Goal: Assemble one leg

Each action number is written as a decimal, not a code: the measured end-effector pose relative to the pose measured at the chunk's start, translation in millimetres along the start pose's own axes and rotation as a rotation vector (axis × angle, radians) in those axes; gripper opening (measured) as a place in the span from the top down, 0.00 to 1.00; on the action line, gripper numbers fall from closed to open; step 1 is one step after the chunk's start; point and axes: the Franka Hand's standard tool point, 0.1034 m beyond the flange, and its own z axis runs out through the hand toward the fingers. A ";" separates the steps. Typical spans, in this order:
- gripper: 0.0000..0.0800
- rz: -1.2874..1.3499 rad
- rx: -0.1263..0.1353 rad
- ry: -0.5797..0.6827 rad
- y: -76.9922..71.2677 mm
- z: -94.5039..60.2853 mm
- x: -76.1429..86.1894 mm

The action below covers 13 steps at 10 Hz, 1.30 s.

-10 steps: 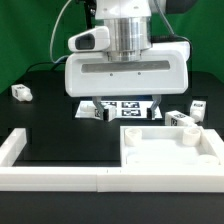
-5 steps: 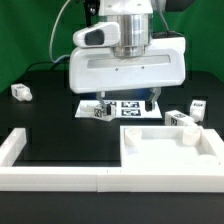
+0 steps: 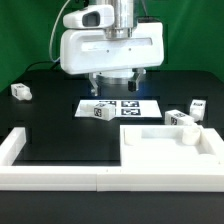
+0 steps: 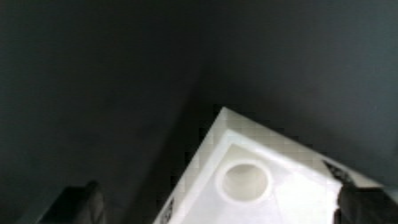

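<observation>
On the black table (image 3: 50,125) no leg is held. One leg (image 3: 20,92) lies far to the exterior view's left, and two more (image 3: 181,120) sit at the right, just beside the panel (image 3: 165,152). What looks like another (image 3: 97,111) sits on the marker board (image 3: 130,104). The gripper (image 3: 115,87) hangs above the panel's corner, fingers wide, nothing between them. The wrist view shows only a panel corner socket (image 4: 242,180). Step, as I judge it: choosing a leg to grasp. The next move calls for descending, straddling one leg, then closing.
</observation>
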 end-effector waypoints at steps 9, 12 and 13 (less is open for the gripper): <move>0.19 -0.392 -0.001 -0.064 -49.1 39.3 -53.5; 0.19 -0.339 0.006 -0.174 -58.5 43.3 -71.8; 0.19 -0.349 -0.017 -0.230 -60.7 41.8 -74.2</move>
